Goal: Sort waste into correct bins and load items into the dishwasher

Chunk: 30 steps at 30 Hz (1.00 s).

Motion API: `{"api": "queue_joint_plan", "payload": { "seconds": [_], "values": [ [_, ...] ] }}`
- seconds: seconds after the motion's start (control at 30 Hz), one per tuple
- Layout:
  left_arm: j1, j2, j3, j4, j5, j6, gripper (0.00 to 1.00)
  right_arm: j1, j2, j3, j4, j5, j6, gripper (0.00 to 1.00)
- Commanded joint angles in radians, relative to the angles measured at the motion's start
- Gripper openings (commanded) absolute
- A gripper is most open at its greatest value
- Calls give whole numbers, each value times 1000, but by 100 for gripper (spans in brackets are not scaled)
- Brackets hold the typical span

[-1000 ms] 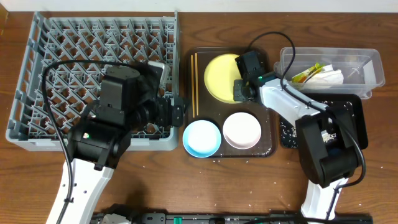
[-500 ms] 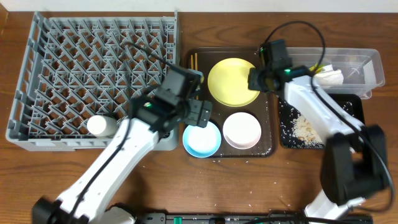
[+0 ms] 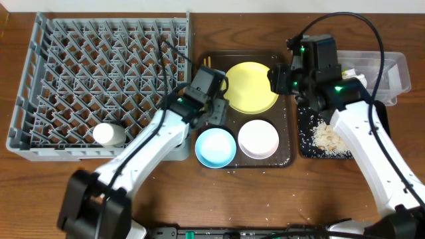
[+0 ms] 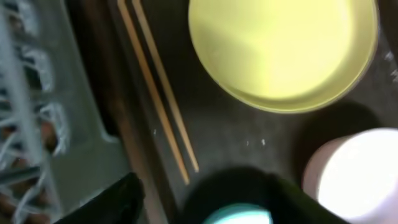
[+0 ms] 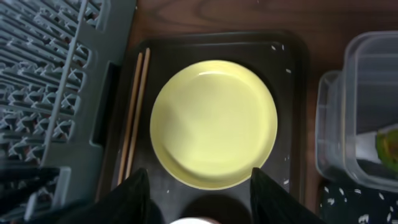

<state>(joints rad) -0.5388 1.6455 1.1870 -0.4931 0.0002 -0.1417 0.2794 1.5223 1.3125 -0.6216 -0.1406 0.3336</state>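
My left fingers (image 4: 115, 202) stand spread and empty above the light-blue bowl (image 3: 215, 147), and my right fingers (image 5: 134, 196), less spread and empty, hang over the yellow plate (image 5: 213, 123) lying on the dark-brown tray (image 5: 292, 74) right of the chopsticks (image 4: 158, 93).

Both arms are built of smooth white shelled links, as seen on the left arm (image 3: 143, 149) and the right arm (image 3: 372, 143), and each is ended by a boxy black wrist block (image 3: 202, 86). Thin black cables (image 3: 372, 33) are looped over the wrists. Small green lights (image 3: 339, 87) are shown on the right housing. Dark matte fingers are fitted to the left gripper (image 4: 202, 186) and the right gripper (image 5: 199, 180)
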Motion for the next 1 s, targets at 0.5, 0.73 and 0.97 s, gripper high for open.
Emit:
{"api": "queue_joint_plan", "payload": {
  "seconds": [0.5,0.73,0.97],
  "values": [
    [-1,367,17,308,-126,-29,36,-3,-32,1,-113,5,33,47],
    [-2,392,17,316,-170,-59,36,-3,-32,1,-132,5,32,44],
    [-1,389,17,295,-169,-94,40,-3,-32,1,-131,5,33,43]
  ]
}}
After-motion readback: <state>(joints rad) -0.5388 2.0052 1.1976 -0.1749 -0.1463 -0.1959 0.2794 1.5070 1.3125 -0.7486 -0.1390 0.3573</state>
